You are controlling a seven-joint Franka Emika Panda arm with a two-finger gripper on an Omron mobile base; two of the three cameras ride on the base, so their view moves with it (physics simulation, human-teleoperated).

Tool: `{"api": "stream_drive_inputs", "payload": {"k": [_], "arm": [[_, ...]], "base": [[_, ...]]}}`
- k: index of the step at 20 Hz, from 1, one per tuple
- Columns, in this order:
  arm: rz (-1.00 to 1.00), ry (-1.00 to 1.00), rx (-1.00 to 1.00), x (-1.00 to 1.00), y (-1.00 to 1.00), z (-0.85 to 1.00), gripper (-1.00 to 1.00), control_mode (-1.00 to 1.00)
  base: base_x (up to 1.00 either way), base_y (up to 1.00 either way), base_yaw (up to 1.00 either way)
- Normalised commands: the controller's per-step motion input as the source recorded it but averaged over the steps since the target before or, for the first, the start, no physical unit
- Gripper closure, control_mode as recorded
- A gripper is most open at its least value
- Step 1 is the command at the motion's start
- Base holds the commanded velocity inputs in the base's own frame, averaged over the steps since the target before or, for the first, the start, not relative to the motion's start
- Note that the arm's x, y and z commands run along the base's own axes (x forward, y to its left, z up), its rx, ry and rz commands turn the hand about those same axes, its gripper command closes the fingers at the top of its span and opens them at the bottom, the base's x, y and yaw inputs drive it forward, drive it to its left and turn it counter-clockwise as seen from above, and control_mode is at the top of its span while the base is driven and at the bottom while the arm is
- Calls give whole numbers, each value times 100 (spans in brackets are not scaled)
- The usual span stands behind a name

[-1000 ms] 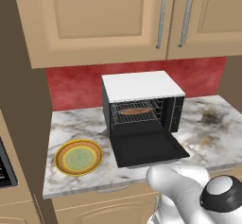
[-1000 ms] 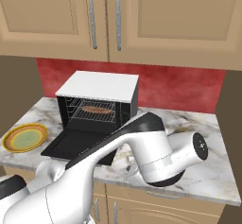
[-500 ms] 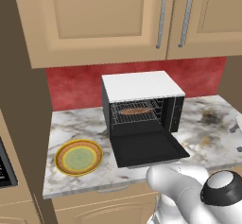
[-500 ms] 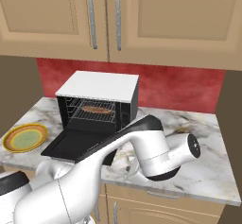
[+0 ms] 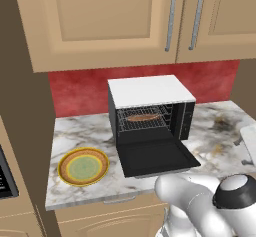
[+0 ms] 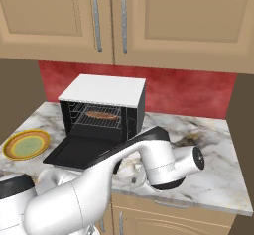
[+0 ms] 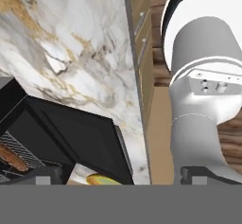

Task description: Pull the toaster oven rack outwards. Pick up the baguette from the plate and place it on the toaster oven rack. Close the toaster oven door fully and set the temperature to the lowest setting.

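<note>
The white arm (image 6: 99, 179) is folded low in front of the base, its forearm reaching forward to a bulky wrist joint (image 6: 171, 167), with the gripper (image 7: 120, 180) turned back and down, its two dark finger tips (image 7: 45, 179) spread fully apart, holding nothing.

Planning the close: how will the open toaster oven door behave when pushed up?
The toaster oven door lies flat, so it likely swings stiffly on its rear hinge. The toaster oven looks boxy; a push probably won't tip it.
</note>
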Motion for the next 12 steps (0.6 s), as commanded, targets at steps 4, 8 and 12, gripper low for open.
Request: {"api": "stream_drive_inputs", "payload": {"k": [4, 8, 12], "arm": [[5, 3, 5, 23, 0, -31, -100, -100], [7, 4, 7, 25, 0, -26, -100, -100], [7, 4, 9, 27, 0, -24, -100, -100]], "base": [[0, 0, 0], [0, 0, 0], [0, 0, 0]]}}
